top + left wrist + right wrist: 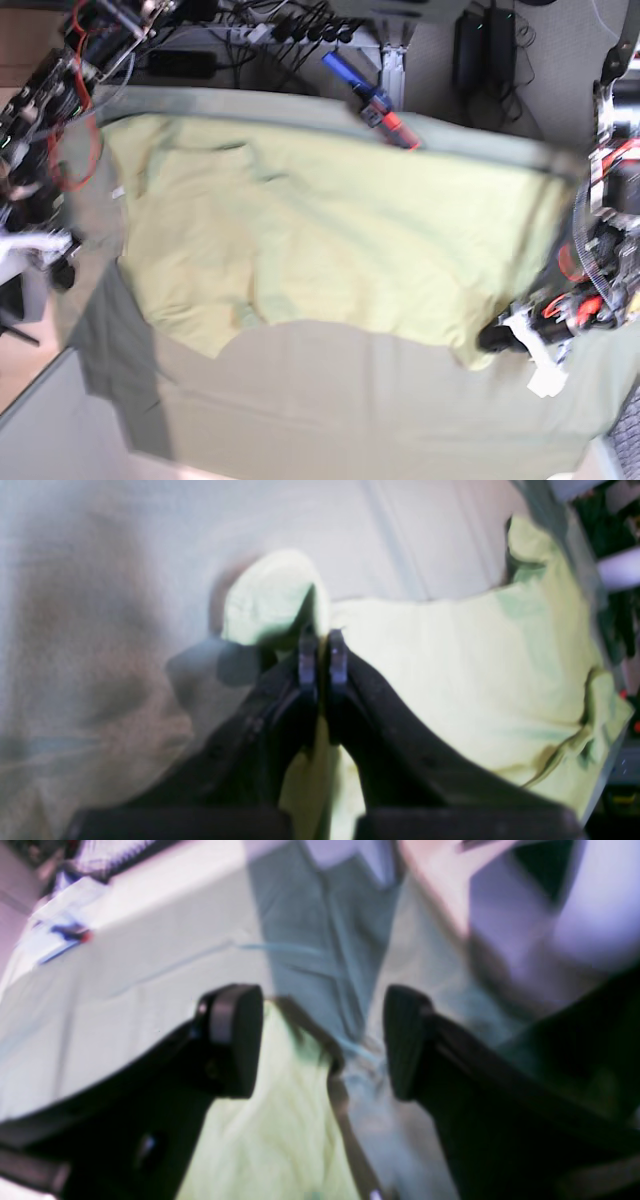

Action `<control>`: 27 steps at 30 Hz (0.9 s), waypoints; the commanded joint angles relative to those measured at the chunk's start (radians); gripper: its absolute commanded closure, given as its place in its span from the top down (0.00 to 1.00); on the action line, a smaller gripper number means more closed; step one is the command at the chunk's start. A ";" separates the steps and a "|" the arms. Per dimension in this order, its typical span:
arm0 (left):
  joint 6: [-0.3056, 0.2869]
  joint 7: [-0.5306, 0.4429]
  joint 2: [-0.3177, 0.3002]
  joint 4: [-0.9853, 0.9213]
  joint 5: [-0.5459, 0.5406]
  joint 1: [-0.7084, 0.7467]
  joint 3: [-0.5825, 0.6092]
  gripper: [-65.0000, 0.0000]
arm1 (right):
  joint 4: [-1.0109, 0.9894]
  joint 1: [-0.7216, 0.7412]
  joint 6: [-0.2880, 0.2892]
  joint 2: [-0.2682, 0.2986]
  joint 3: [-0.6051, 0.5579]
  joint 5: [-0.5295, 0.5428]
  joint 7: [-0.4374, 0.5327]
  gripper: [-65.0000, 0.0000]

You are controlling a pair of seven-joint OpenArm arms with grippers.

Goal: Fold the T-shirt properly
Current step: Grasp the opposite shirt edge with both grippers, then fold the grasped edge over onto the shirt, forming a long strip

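I find the T-shirt [330, 240] spread across the grey-green table cloth [330, 400], reaching most of the way from arm to arm. My left gripper [322, 652] is clenched on a pinched fold of the shirt at its lower corner. My right gripper [322, 1040] stands released, jaws wide apart, with the shirt's edge [270, 1120] lying below between them, not gripped.

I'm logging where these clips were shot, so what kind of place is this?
Probably a robotics lab or workshop bench, not a home: a T-shirt lies on a cloth-draped table, power strips and cables trail behind, and exposed wiring runs along the arm.
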 commanded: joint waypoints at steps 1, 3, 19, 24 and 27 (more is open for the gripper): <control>-0.023 -0.008 -0.011 0.018 -0.021 -0.030 -0.003 0.00 | -0.046 0.068 0.007 0.035 -0.031 -0.002 0.048 0.58; -0.023 0.011 -0.012 0.018 -0.021 -0.030 -0.003 0.00 | -0.194 0.158 0.007 0.056 -0.097 -0.058 0.090 0.58; -0.023 0.069 -0.011 0.018 -0.055 -0.030 -0.003 0.00 | -0.647 0.377 0.038 0.058 -0.500 -0.190 0.160 0.58; -0.023 0.069 -0.014 0.018 -0.055 -0.031 -0.003 0.00 | -0.609 0.377 0.040 0.041 -0.502 -0.190 0.140 0.58; -0.023 0.069 -0.014 0.018 -0.055 -0.031 -0.003 0.00 | -0.608 0.377 0.041 0.042 -0.502 -0.192 0.138 0.50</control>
